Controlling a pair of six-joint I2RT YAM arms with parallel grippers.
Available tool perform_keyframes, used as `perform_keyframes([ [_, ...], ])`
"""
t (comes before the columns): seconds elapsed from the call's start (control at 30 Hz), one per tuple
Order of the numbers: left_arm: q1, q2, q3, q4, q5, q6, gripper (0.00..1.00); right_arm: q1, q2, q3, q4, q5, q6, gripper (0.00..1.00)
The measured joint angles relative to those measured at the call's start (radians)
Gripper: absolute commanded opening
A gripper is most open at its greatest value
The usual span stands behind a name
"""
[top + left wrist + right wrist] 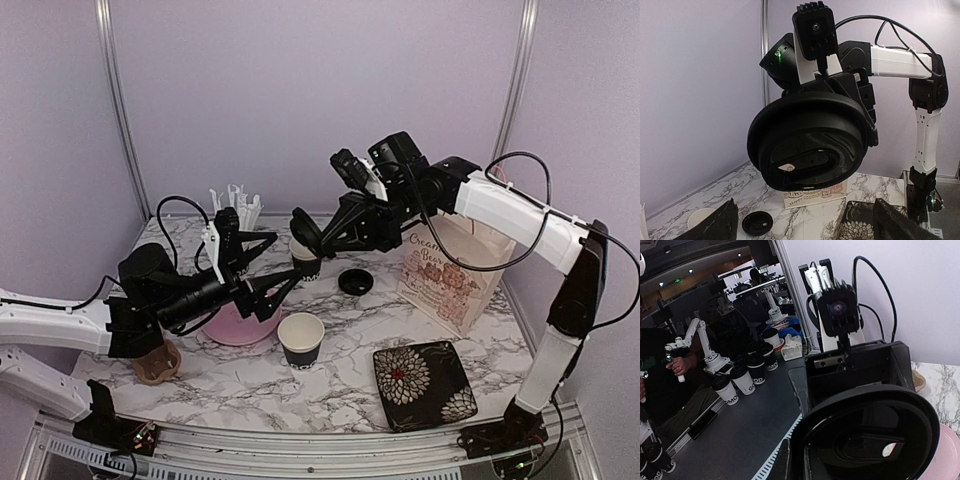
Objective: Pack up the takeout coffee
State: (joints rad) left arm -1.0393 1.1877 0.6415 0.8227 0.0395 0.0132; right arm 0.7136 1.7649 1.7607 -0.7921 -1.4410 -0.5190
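One takeout coffee cup (305,262), black with a white band and no lid, stands just past the tips of my left gripper (288,260), which is open and holds nothing. Right above that cup my right gripper (322,238) is shut on the rim of a black lid (305,232), tilted on edge. The lid (810,142) fills the left wrist view, with my left fingers (715,225) wide apart below it. In the right wrist view the lid (875,435) sits in my right gripper (800,462). A second open cup (300,338) stands nearer. Another lid (355,281) lies flat on the table.
A printed paper bag (450,270) stands at the right. A black floral plate (423,372) lies front right, a pink plate (238,325) under my left arm, and the brown pulp carrier (158,362) front left. A cup of white sticks (235,205) stands at the back.
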Motion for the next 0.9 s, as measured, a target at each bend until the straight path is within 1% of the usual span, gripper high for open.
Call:
perform_keyframes([
  [0.23,-0.061,0.076,0.002,0.098,-0.099,0.074,0.91,0.025,0.000,0.000,0.025,-0.008,0.037,0.00],
  [0.5,-0.093,0.126,0.024,0.201,-0.178,0.103,0.84,0.028,0.000,-0.005,0.038,-0.011,0.055,0.00],
  [0.77,-0.114,0.172,0.041,0.251,-0.207,0.107,0.80,0.029,0.000,-0.005,0.055,-0.017,0.071,0.00],
  [0.9,-0.115,0.182,0.050,0.257,-0.213,0.106,0.76,0.030,-0.002,-0.010,0.070,-0.018,0.079,0.00],
])
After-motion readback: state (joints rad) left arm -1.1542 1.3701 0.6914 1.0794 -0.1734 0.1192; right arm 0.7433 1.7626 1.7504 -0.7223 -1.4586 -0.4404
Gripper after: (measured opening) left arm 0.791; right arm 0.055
